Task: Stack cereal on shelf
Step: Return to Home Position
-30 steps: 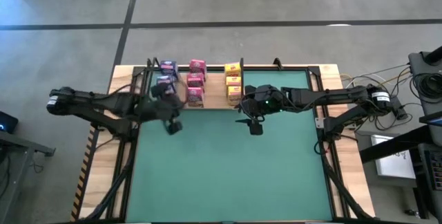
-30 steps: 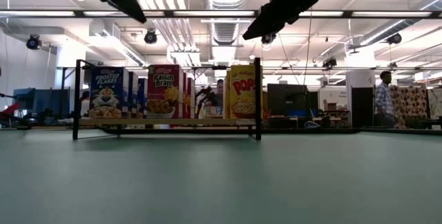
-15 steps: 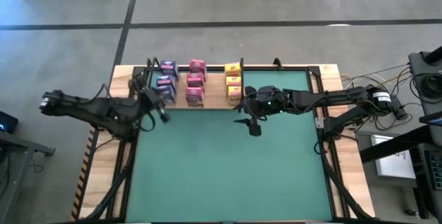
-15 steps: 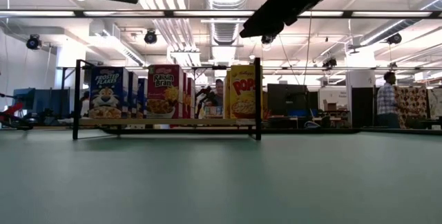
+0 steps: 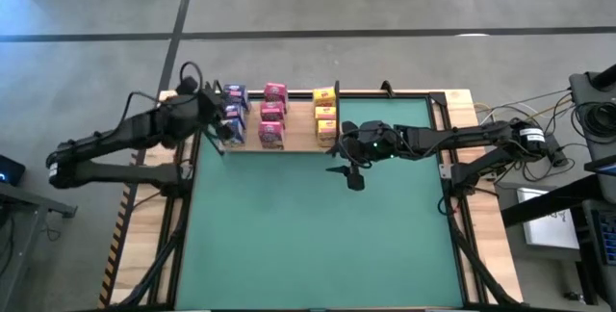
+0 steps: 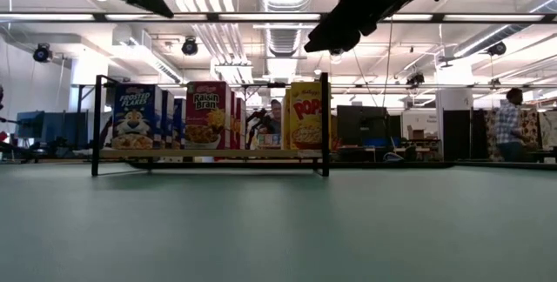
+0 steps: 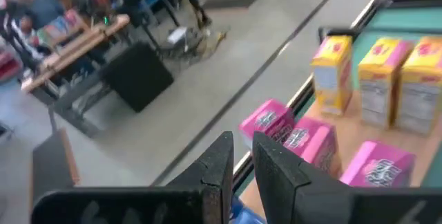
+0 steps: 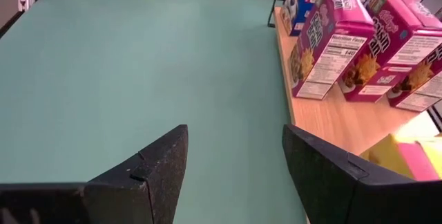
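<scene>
The cereal stands upright on the light-wood shelf (image 5: pixel 298 140) at the mat's far edge, in three rows: blue boxes (image 5: pixel 231 112), pink boxes (image 5: pixel 272 116) and yellow boxes (image 5: pixel 325 115). In the low view they show as blue (image 6: pixel 133 118), pink (image 6: pixel 206 115) and yellow (image 6: pixel 305 115). My left gripper (image 5: pixel 221 133) hovers by the shelf's left end, close to the blue boxes. It is shut with nothing between its fingers (image 7: pixel 242 156). My right gripper (image 5: pixel 337 146) hangs open over the mat just in front of the yellow row, also with nothing between its fingers (image 8: pixel 235 131).
The green mat (image 5: pixel 318 235) stretches from the shelf to the near edge. Black frame posts (image 6: pixel 325 124) stand at the shelf's corners. The table's wooden border (image 5: pixel 486 216) and cables lie to the right. A person (image 6: pixel 507 130) walks in the room behind.
My left gripper has swung from over the mat in front of the blue boxes toward the table's left and far edges, turning as it went, and now sits by the shelf's left end. The boxes have kept still.
</scene>
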Available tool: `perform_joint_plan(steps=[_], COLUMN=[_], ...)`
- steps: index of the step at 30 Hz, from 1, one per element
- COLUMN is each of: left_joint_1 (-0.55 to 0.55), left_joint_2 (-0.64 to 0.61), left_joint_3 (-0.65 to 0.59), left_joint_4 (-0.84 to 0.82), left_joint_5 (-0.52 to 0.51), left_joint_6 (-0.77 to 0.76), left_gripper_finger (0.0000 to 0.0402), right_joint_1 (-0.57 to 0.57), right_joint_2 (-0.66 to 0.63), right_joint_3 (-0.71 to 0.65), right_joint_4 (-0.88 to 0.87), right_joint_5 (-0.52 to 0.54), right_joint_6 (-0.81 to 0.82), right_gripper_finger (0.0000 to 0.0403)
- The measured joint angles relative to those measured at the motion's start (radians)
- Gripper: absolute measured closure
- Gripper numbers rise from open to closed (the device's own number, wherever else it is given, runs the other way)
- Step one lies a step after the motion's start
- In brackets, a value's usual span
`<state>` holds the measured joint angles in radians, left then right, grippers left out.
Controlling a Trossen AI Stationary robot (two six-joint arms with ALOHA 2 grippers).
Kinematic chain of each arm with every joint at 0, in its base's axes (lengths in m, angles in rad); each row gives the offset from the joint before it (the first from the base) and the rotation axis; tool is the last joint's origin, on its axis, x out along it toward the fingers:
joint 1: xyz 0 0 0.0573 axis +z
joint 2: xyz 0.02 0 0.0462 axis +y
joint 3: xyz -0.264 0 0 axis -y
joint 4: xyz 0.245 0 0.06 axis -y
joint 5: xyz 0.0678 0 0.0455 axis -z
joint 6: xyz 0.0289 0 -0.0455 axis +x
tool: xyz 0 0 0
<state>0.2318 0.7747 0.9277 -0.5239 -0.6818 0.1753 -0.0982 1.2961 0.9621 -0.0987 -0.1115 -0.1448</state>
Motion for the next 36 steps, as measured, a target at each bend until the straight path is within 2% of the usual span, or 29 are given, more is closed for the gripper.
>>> perform_joint_plan(steps=[3, 7, 10, 13, 17, 24, 30, 36], left_joint_1=[0.064, 0.071, 0.070, 0.070, 0.070, 0.070, 0.070, 0.070], left_joint_2=[0.031, 0.021, -0.037, -0.121, -0.256, -0.456, -0.580, -0.668], left_joint_3=[0.001, -0.011, -0.021, -0.055, -0.165, -0.385, -0.559, -0.669], left_joint_4=[-0.001, -0.001, 0.016, 0.046, 0.147, 0.337, 0.443, 0.494], left_joint_5=[0.076, 0.274, 0.408, 0.495, 0.584, 0.674, 0.679, 0.679], left_joint_6=[0.000, 0.016, 0.008, -0.003, -0.033, -0.151, -0.210, -0.215], left_gripper_finger=[0.0364, 0.0364, 0.0364, 0.0364, 0.0364, 0.0364, 0.0364, 0.0364], right_joint_1=[0.001, 0.006, 0.004, -0.010, -0.021, -0.025, -0.025, -0.025], right_joint_2=[0.000, -0.004, -0.032, -0.086, -0.187, -0.417, -0.627, -0.832], right_joint_3=[-0.016, -0.073, -0.133, -0.201, -0.298, -0.460, -0.584, -0.695], right_joint_4=[0.012, 0.099, 0.200, 0.267, 0.342, 0.401, 0.406, 0.415], right_joint_5=[-0.001, -0.070, -0.157, -0.166, -0.167, -0.167, -0.150, -0.127], right_joint_6=[-0.007, -0.075, -0.110, -0.114, -0.108, -0.068, -0.035, -0.013], right_gripper_finger=[0.0179, 0.0179, 0.0179, 0.0179, 0.0179, 0.0179, 0.0179, 0.0179])
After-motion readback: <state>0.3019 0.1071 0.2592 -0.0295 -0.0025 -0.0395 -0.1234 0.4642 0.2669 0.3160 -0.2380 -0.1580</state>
